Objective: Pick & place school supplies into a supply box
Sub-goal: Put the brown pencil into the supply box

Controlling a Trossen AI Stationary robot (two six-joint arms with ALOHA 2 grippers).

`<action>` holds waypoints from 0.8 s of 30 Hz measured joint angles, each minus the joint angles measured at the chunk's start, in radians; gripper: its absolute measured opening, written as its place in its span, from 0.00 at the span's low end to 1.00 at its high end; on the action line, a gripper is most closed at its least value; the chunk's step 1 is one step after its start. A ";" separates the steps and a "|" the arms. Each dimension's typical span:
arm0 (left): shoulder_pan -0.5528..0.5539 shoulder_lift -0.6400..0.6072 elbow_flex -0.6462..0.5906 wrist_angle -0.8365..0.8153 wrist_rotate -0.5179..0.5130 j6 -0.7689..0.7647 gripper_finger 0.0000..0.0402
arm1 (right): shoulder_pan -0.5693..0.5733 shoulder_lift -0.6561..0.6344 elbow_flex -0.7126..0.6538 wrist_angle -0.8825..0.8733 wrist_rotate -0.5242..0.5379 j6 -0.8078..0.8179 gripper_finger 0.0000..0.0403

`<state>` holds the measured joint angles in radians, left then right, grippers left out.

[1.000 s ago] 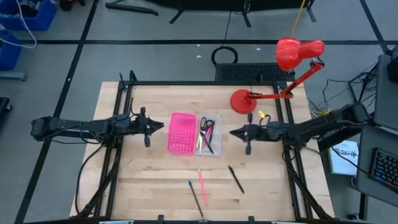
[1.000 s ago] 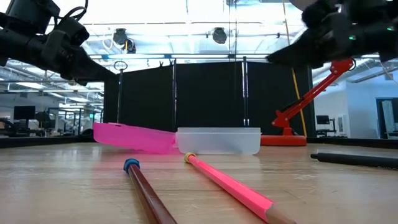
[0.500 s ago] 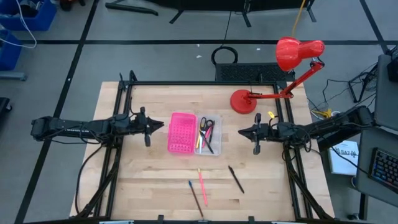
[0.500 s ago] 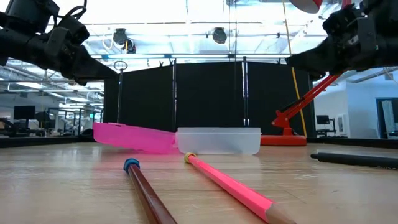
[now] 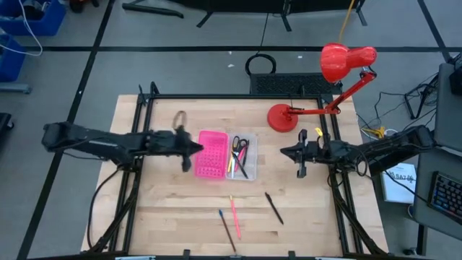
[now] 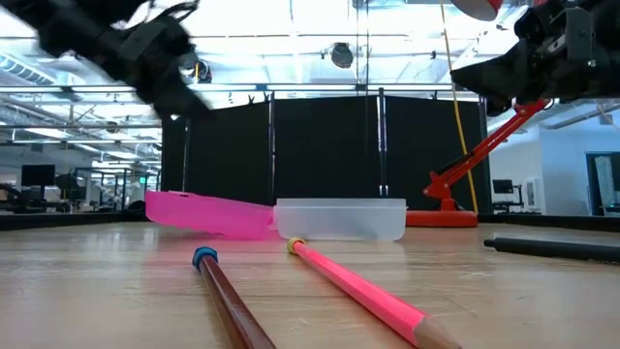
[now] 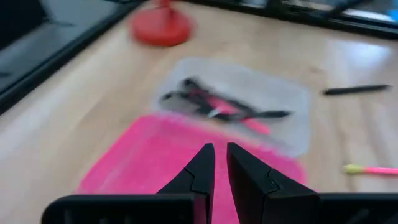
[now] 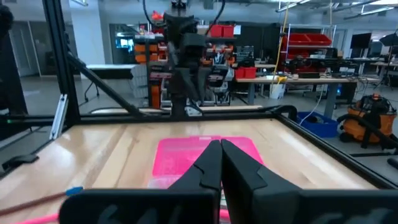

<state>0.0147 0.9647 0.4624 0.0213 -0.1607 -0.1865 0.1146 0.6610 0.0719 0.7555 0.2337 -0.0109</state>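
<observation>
From above, the left gripper (image 5: 189, 150) is at the edge of the pink half (image 5: 210, 154), and the clear box (image 5: 242, 157) next to it already contains the scissors (image 5: 240, 143) and some pens. The right gripper (image 5: 299, 154) waits to the right of the box, near the red lamp (image 5: 283, 117). Three items lie on the table (image 5: 166, 209) in front of the box: a brown pencil (image 5: 227, 230), a pink pencil (image 5: 234, 214) and a black pen (image 5: 273, 208). In the low view, the two pencils lie near the camera, and the box (image 6: 341, 219) is behind them. In the left wrist view, the fingers (image 7: 200, 174) are almost closed with only a narrow gap, and they hold nothing. In the right wrist view, the fingers (image 8: 208, 163) are together and empty. I think the risk is that the left gripper, being so close to the pink half, pushes it and moves the box, or that closed fingers roll a thin pencil away.
</observation>
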 joint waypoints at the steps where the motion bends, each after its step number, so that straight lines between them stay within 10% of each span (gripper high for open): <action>1: -0.014 0.068 0.055 0.004 0.020 0.025 0.12 | 0.000 -0.006 0.000 -0.001 0.000 0.000 0.00; 9: -0.174 0.593 0.568 -0.003 0.225 0.349 0.12 | 0.000 -0.060 0.000 -0.006 0.031 0.039 0.00; 24: -0.315 1.229 1.282 -0.254 0.240 0.737 0.28 | 0.000 -0.285 -0.001 -0.333 0.028 0.043 0.00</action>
<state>-0.2999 2.1932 1.7449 -0.2330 0.0795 0.5509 0.1150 0.3760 0.0711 0.4220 0.2613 0.0326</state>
